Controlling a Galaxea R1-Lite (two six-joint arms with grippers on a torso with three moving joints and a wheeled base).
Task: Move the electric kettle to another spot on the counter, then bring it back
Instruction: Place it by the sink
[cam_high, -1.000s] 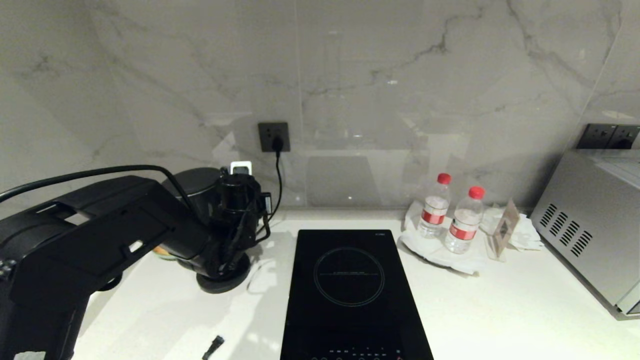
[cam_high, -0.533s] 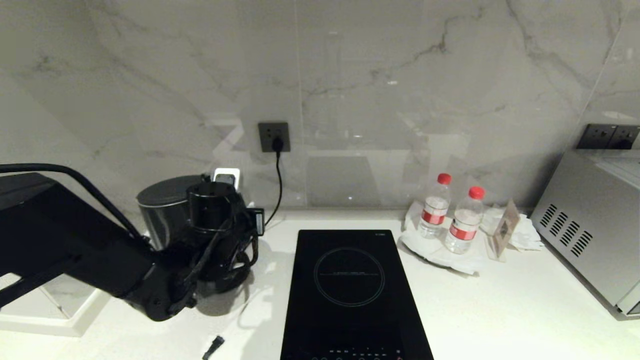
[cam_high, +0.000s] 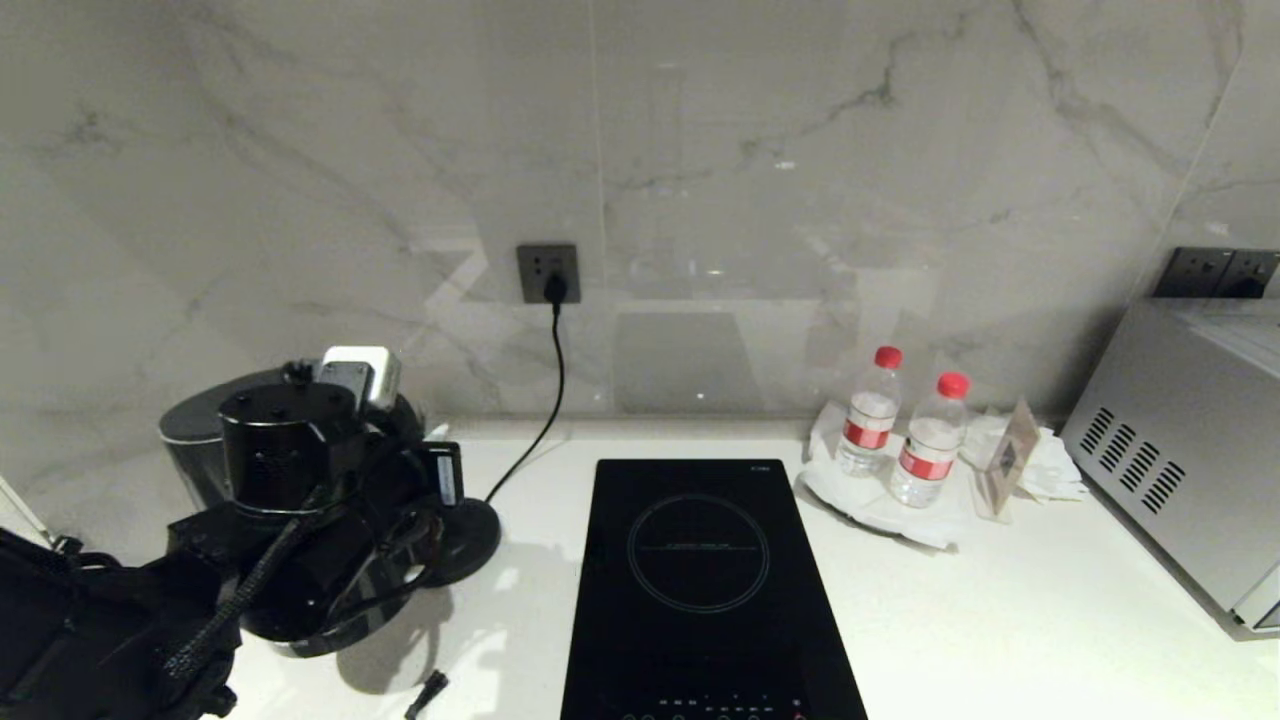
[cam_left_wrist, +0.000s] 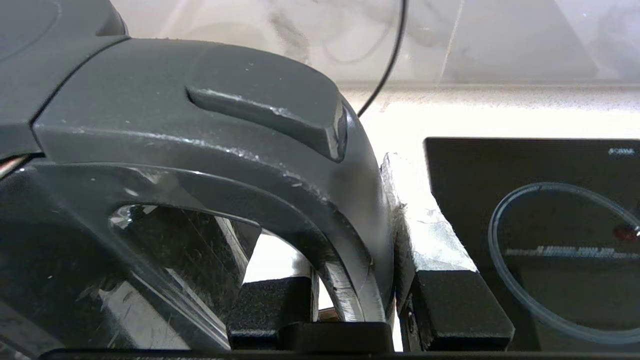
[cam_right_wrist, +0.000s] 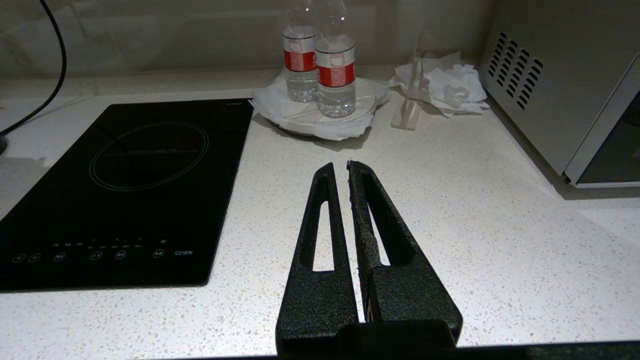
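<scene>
Because relocation needs a firm lift, the glossy black cylindrical electric kettle (cam_high: 195, 455) is clamped at its loop handle (cam_left_wrist: 320, 200) by the left gripper (cam_left_wrist: 357, 305), jaws narrowly parted around it; the flat round corded base disc (cam_high: 468, 540) is left bare on the white speckled stone counter (cam_high: 1000, 620). The right gripper (cam_right_wrist: 340, 172) is parked, fingers together and empty.

In the head view the left arm (cam_high: 250, 560) covers most of the electric kettle (cam_high: 190, 440), so only part of its lid and upper wall show. The microwave (cam_high: 1190, 450) is cut off by the right edge. The small black object (cam_high: 428, 692) on the surface (cam_high: 1000, 620) is too small to identify.
</scene>
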